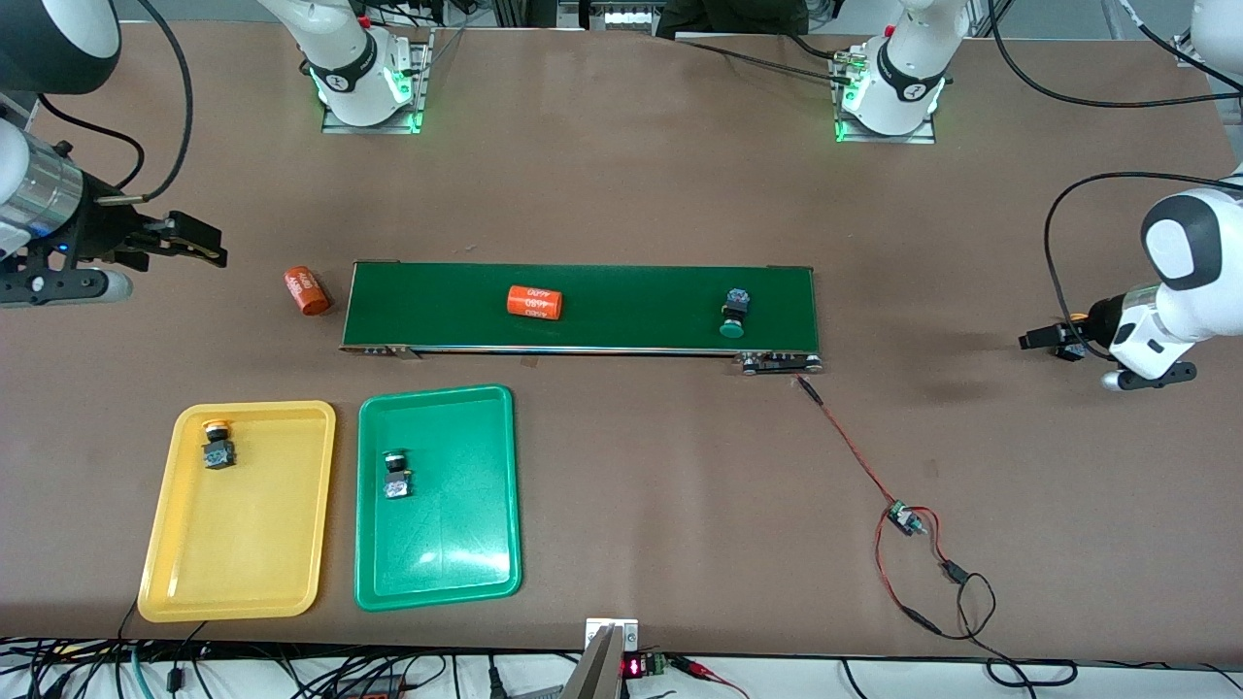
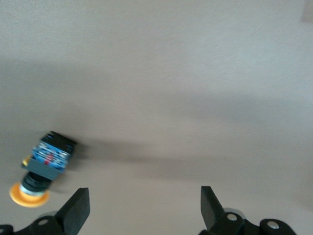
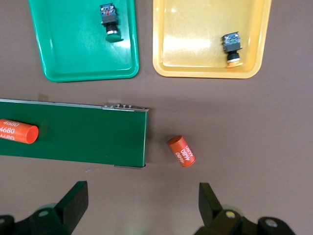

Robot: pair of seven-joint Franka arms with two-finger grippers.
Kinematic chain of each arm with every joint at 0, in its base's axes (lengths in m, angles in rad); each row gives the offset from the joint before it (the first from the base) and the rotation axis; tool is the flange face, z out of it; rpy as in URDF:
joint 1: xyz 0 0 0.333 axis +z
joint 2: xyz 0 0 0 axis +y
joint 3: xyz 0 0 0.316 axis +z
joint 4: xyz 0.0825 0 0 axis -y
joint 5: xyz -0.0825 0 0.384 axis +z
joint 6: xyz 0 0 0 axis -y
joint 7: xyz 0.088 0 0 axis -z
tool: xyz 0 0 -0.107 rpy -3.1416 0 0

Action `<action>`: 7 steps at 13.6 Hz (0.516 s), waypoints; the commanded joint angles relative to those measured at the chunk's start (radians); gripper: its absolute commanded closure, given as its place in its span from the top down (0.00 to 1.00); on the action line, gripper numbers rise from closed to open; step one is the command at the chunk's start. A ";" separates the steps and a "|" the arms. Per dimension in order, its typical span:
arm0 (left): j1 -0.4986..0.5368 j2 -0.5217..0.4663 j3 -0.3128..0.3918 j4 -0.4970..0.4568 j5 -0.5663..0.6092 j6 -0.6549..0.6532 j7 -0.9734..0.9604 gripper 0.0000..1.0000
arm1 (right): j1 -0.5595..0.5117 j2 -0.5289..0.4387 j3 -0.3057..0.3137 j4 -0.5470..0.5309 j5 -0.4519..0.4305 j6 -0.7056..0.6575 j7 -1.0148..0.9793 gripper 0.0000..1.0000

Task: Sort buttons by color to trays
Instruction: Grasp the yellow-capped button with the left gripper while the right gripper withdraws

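Yellow tray [image 1: 161,544] at the table's near edge toward the right arm's end, holding one yellow-capped button [image 1: 218,445] close to its edge nearest the conveyor. Green tray [image 1: 493,505] just beside it, apart, with a green-capped button [image 1: 395,476] in the half nearer the conveyor. Second green-capped button [image 1: 734,313] lying on the dark-green conveyor belt [image 1: 631,306] near the left arm's end. Orange cylinder with white print [image 1: 535,302] mid-belt; another orange cylinder [image 1: 307,290] on the bare table just off the belt's end toward the right arm. Right gripper [image 1: 199,243] up over bare table past that cylinder, jaws released, empty. Left gripper [image 2: 145,208] over the table's left-arm end, jaws spread wide, empty; another yellow-capped button [image 2: 43,169] lying on the bare table near one fingertip [image 2: 78,205], blurred.
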 commanded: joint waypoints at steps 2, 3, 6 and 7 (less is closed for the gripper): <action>0.047 0.060 -0.018 0.010 0.084 0.055 0.192 1.00 | 0.034 0.014 0.015 0.005 -0.004 -0.018 0.033 1.00; 0.047 0.062 -0.018 0.011 0.110 0.060 0.215 1.00 | 0.035 0.021 0.017 0.005 -0.003 -0.018 0.038 1.00; 0.047 0.062 -0.019 0.013 0.291 0.083 0.257 1.00 | 0.063 0.043 0.017 0.005 -0.004 -0.009 0.065 1.00; 0.047 0.062 -0.019 0.013 0.331 0.106 0.268 1.00 | 0.071 0.049 0.017 0.005 -0.004 -0.007 0.084 1.00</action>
